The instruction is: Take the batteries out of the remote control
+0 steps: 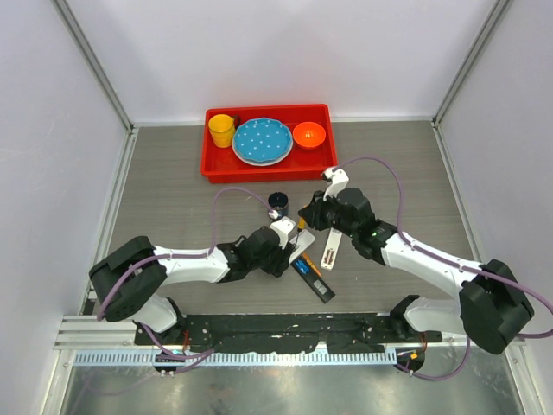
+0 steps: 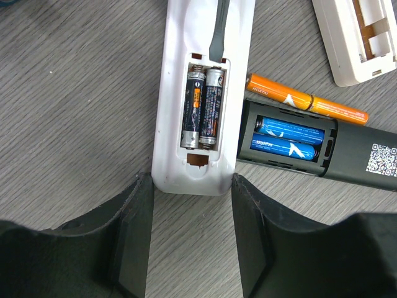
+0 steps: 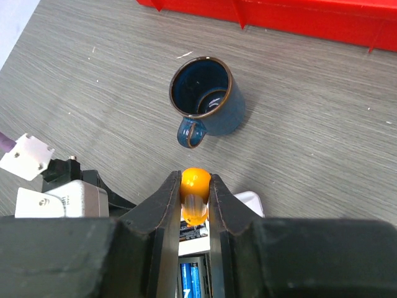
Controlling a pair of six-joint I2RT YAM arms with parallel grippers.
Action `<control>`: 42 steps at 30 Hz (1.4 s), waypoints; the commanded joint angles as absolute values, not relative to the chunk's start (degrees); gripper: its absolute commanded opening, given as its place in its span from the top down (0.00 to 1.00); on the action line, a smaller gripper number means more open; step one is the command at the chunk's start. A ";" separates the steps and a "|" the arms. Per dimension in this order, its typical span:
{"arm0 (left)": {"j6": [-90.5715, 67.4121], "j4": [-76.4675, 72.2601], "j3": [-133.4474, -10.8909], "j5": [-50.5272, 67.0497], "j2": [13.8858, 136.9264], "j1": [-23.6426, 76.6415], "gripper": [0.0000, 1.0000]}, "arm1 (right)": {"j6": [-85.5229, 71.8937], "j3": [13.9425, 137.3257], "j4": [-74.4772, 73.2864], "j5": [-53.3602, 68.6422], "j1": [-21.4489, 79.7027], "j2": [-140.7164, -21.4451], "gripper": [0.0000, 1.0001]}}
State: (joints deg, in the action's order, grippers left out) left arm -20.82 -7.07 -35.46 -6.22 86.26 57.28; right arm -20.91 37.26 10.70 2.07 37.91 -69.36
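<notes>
A white remote (image 2: 180, 124) lies open with two dark grey batteries (image 2: 202, 108) in its compartment. My left gripper (image 2: 192, 186) grips its near end, a fingertip against each side. My right gripper (image 3: 195, 189) is shut on an orange-handled screwdriver (image 3: 195, 183) held upright over that remote. Its dark blade (image 2: 217, 34) reaches the compartment's far edge. A black remote (image 2: 347, 155) lies alongside with two blue batteries (image 2: 288, 139) inside. Two orange batteries (image 2: 304, 99) lie loose on the table. In the top view both grippers (image 1: 289, 246) (image 1: 308, 216) meet over the remotes.
A second white remote (image 1: 330, 246) lies open to the right. A dark blue mug (image 3: 203, 96) stands just beyond the grippers. A red tray (image 1: 210, 160) at the back holds a yellow cup (image 1: 222, 130), a blue plate (image 1: 263, 140) and an orange bowl (image 1: 308, 134).
</notes>
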 commanded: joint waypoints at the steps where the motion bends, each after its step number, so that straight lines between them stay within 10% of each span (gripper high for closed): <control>1: -21.71 -5.36 -35.25 -4.39 87.89 57.83 0.68 | -20.57 37.79 13.36 2.46 38.67 -70.66 0.99; 42: -21.71 -5.27 -35.60 -4.39 88.95 58.01 0.69 | -11.78 39.99 7.21 -16.69 49.48 -75.76 0.99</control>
